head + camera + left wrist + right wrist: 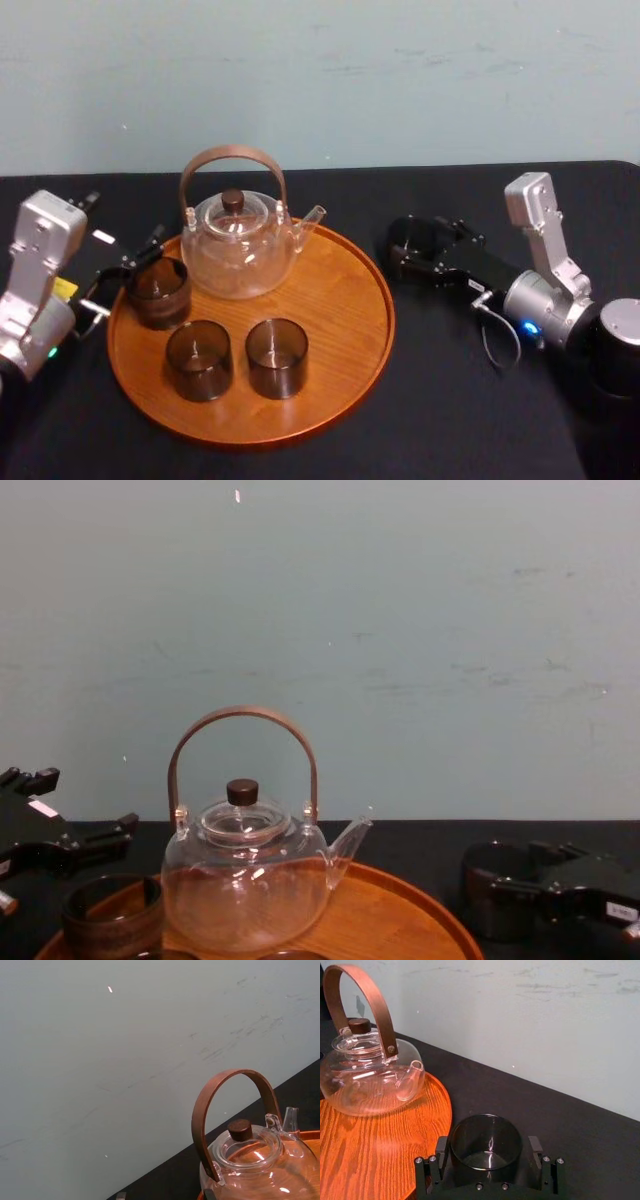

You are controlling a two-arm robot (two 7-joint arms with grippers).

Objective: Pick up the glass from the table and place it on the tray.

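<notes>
Glass (485, 1160) on table (450, 400), inside right end effector (488, 1144), just right of tray (340, 300); not clamped. Tray lies left. Left end effector (135, 268) wide, at tray's left edge.

Light: soft, even, moderately bright.
Glare: white glints on teapot (370, 1080) glass; sheen on tray (380, 1150).
Shadows: faint, swallowed by black counter (450, 400).

table (430, 410): matte black, wide.
tray (345, 335): round, wooden, set on the table.
glass (485, 1152): dark, upright, just right of the tray.
</notes>
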